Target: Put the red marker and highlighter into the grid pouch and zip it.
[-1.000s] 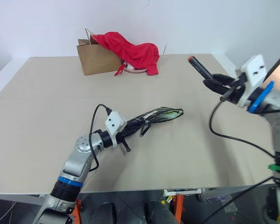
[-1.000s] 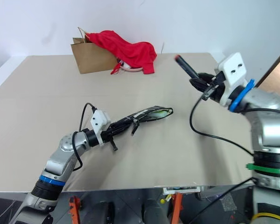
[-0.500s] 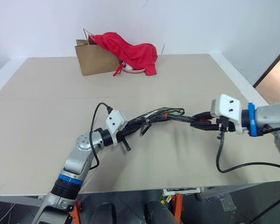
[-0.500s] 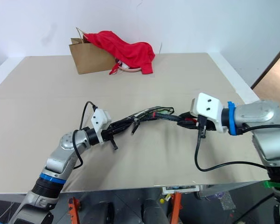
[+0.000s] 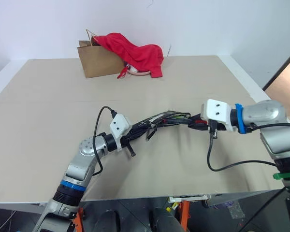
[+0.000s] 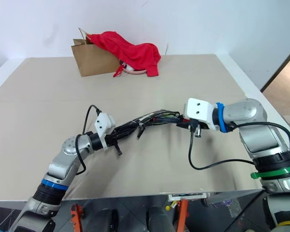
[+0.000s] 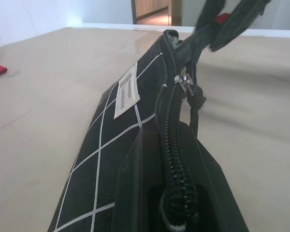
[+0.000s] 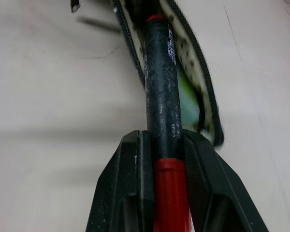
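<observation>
Even, bright overhead lighting; soft shadows fall on the table beneath both arms. Head views are sharp. Wrist views blur nearest the lens, with pale glare on the far tabletop.

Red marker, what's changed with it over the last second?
The right gripper, shut on the red marker, swung down from high at the right and now pushes its tip into the open grid pouch, over the highlighter. The left gripper stayed clamped on the pouch's other end.

A robot test lab: bare beige table against a plain white wall, cables beneath.
</observation>
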Controlling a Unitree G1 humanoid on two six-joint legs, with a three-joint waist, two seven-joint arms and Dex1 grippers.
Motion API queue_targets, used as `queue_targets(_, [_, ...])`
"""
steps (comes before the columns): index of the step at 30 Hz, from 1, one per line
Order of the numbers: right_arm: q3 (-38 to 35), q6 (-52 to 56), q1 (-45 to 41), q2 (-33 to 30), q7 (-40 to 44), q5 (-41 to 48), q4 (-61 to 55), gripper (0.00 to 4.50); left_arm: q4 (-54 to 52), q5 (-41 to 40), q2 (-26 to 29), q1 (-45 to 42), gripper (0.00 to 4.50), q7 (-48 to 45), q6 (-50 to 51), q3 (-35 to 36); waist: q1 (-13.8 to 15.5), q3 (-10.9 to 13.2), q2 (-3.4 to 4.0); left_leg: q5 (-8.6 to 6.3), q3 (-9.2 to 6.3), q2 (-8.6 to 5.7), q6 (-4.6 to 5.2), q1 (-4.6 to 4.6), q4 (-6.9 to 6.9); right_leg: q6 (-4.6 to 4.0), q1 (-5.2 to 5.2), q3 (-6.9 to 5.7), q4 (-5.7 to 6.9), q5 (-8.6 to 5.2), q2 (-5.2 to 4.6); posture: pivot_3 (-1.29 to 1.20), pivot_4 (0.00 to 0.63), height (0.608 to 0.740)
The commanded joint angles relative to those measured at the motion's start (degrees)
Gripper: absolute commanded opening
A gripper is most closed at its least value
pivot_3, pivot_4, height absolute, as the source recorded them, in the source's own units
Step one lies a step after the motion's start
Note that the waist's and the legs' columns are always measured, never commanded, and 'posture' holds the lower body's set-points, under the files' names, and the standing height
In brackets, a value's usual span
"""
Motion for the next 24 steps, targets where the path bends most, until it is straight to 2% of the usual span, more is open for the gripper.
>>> queue_targets(1, [2.42, -3.64, -3.58, 2.23, 1.22, -3.07, 1.35, 0.56, -0.91, -0.10, 0.00, -0.90, 0.00, -0.46, -1.31, 0.30, -0.01, 0.00, 0.00, 0.00, 0.00, 0.00, 0.00, 0.00, 0.00, 0.00, 0.00, 0.00, 0.00, 0.00, -0.01, 0.00, 0.150, 0.740])
queue_targets(10, [8.58, -9.97, -7.18, 11.62, 2.30, -7.81, 4.59, 0.56, -0.59, 0.55, -0.26, -1.20, 0.00, -0.73, -1.80, 0.16, 0.03, 0.00, -0.01, 0.00, -0.05, 0.01, 0.00, -0.03, -0.02, -0.36, -0.01, -0.09, 0.01, 0.17, 0.00, 0.00, 0.150, 0.740])
queue_targets(18, [6.44, -14.02, -6.93, 11.89, 1.58, -9.18, 8.70, 0.56, -1.67, 0.53, -0.07, -0.09, 0.00, -0.61, -1.59, 0.42, 0.08, 0.00, 0.00, 0.00, -0.06, 0.00, 0.00, -0.05, 0.00, -0.39, 0.00, -0.12, 0.01, 0.18, -0.02, 0.00, 0.150, 0.740])
queue_targets(24, [4.67, -11.94, -5.49, 12.44, 3.03, -5.93, 5.32, 0.56, -1.34, 0.52, -0.41, -0.24, 0.00, -0.76, -1.72, 0.26, 0.09, 0.00, 0.00, 0.00, -0.09, 0.02, 0.00, -0.04, 0.00, -0.42, 0.00, -0.14, 0.02, 0.20, 0.00, 0.00, 0.150, 0.740])
